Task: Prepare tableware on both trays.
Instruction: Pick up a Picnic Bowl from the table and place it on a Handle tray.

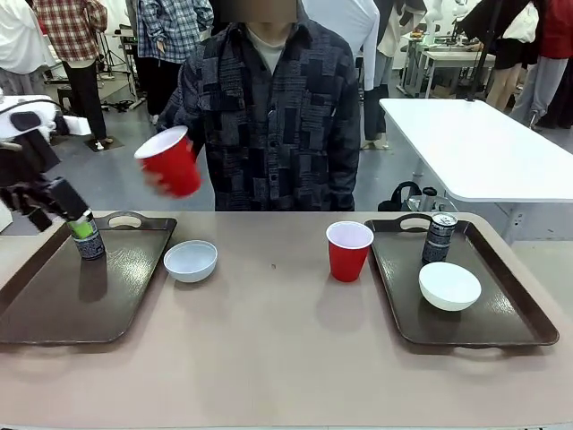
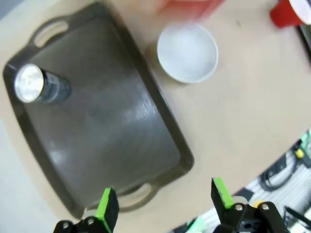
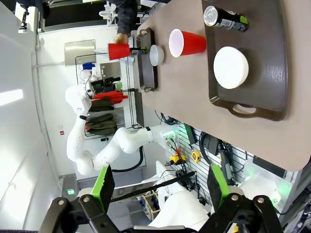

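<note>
One dark can (image 1: 88, 237) stands at the far left corner of the left tray (image 1: 63, 300). My left gripper (image 1: 67, 202) hangs open high above that tray; in the left wrist view the open gripper (image 2: 165, 201) holds nothing, and the can (image 2: 39, 86) is well away from it. A white bowl (image 1: 191, 261) sits on the table just right of this tray. The person's hand holds a red cup (image 1: 170, 161) in the air above it. The right tray (image 1: 519, 322) carries a can (image 1: 439, 237) and a bowl (image 1: 449, 286). A second red cup (image 1: 348, 251) stands beside it. My right gripper (image 3: 160, 187) is open, far above the table.
The person stands at the far edge of the table, in the middle. A bare stretch of tan tabletop (image 1: 269, 340) lies between the trays. A white table (image 1: 483, 143) stands behind on the right.
</note>
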{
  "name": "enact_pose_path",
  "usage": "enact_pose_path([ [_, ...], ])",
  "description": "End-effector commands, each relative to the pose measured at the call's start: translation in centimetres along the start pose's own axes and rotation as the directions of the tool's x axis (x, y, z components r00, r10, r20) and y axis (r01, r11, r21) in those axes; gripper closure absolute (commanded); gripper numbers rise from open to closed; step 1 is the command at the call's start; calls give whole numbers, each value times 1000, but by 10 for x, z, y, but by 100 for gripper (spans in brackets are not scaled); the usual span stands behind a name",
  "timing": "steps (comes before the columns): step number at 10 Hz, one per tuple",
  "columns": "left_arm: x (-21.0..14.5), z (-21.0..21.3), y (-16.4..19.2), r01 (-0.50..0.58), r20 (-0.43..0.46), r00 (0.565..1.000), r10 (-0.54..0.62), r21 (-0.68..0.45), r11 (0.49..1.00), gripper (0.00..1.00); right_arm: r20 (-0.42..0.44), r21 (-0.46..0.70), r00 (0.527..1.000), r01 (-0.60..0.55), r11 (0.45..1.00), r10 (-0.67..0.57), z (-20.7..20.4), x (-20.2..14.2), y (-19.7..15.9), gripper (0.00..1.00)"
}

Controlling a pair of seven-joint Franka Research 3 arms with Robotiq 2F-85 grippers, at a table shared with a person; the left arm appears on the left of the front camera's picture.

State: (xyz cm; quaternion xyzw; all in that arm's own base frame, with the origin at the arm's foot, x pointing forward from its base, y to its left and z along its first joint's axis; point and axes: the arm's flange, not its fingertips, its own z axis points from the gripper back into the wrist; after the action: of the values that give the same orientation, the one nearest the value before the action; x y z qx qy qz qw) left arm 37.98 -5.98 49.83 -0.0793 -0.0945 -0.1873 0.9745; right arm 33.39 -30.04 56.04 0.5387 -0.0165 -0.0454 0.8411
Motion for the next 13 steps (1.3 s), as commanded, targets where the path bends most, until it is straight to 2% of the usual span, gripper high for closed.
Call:
enact_pose_path([
  [1,14,-8,-4,-24,10,1000,23,12,1000,0,5,-16,1000,-3,1000,3,-4,-3,-3,0],
  [3,-39,14,-9,83,-9,997,-83,10,997,0,5,-16,1000,-3,1000,3,-4,-3,-3,0],
  [5,-49,14,-9,105,-31,994,-105,2,994,0,5,-16,1000,-3,1000,3,-4,-3,-3,0],
  [9,-29,0,-3,52,-62,997,-53,-8,999,0,5,-16,1000,-3,1000,3,-4,-3,-3,0],
  [12,23,-34,-25,-47,-67,997,50,46,998,0,5,-16,1000,-3,1000,3,-4,-3,-3,0],
  [13,41,-50,-35,-74,-53,995,80,106,992,0,5,-16,1000,-3,1000,3,-4,-3,-3,0],
])
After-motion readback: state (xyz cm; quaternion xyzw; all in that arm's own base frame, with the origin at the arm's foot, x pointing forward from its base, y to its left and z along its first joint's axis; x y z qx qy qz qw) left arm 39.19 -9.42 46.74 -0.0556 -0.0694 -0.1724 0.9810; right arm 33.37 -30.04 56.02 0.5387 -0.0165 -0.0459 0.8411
